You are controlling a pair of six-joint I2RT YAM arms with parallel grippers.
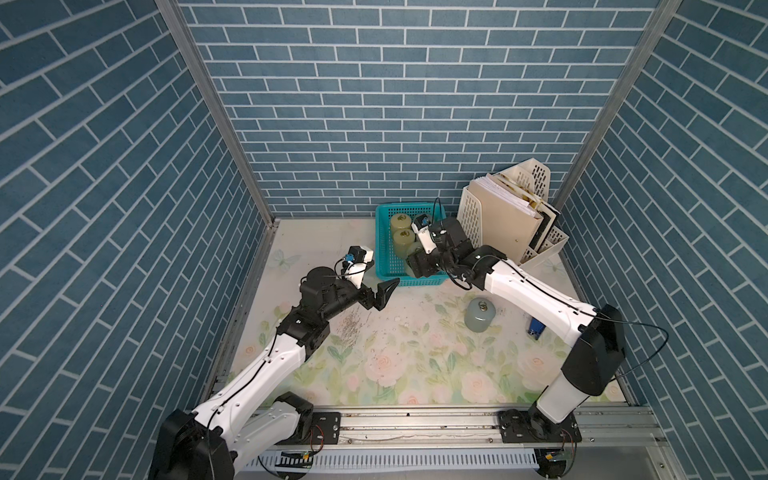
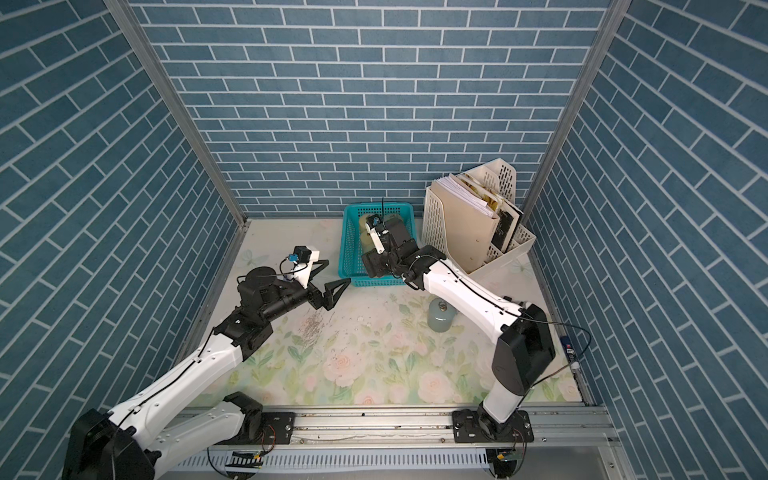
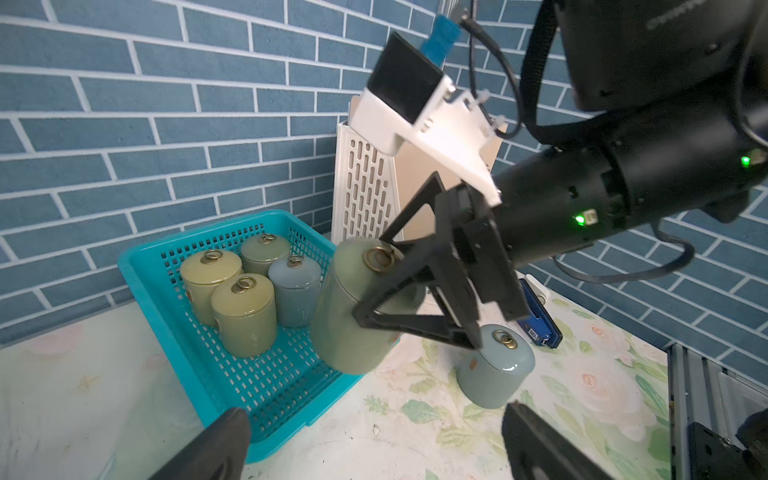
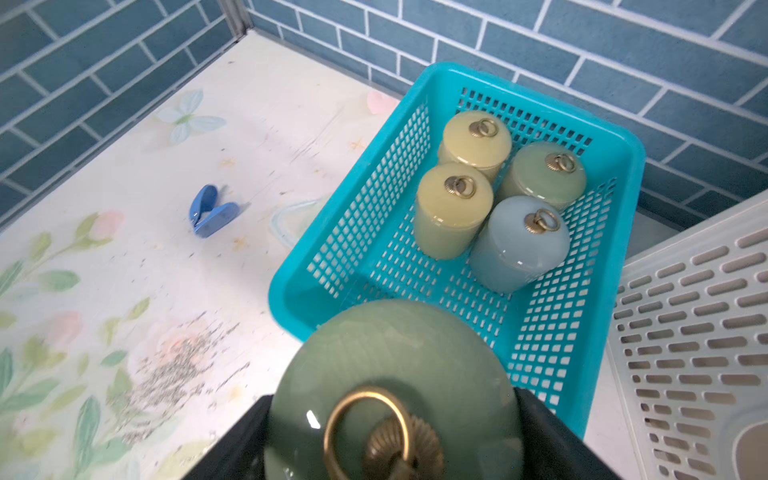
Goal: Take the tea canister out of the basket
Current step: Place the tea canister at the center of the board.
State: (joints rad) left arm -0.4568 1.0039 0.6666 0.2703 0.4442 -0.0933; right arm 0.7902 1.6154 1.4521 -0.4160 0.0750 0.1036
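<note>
The left gripper (image 2: pixel 338 272) hangs above the floral table (image 1: pixel 415 365) with its jaws spread wide and nothing between them. The near-left corner of the teal basket (image 1: pixel 382 249) sits just ahead of its fingertips. A blue clip (image 4: pixel 214 216) lies on the table to the left of the basket, apart from it.

Four canisters stand upright in a tight cluster at the basket's far end, beyond the right gripper (image 3: pixel 368 276). There are two yellow canisters (image 4: pixel 476 137), a pale green canister (image 4: pixel 544 174) and a blue-grey canister (image 4: pixel 519 245).

The right gripper is clamped on the green tea canister (image 3: pixel 353 332), one finger on each side of its body just under the lid. The canister tilts, ring-topped lid leaning towards the arm, over the basket's near-right corner. I cannot tell whether its base touches the rim.

Behind and below that gripper, beside the right forearm, a second blue-grey canister (image 1: pixel 482 316) stands upright on the table outside the basket. To the gripper's right, the cream file holder (image 1: pixel 471 212) stands packed with papers, close beside the basket. A small blue object (image 1: pixel 536 328) lies on the table further right, near the arm's elbow.
</note>
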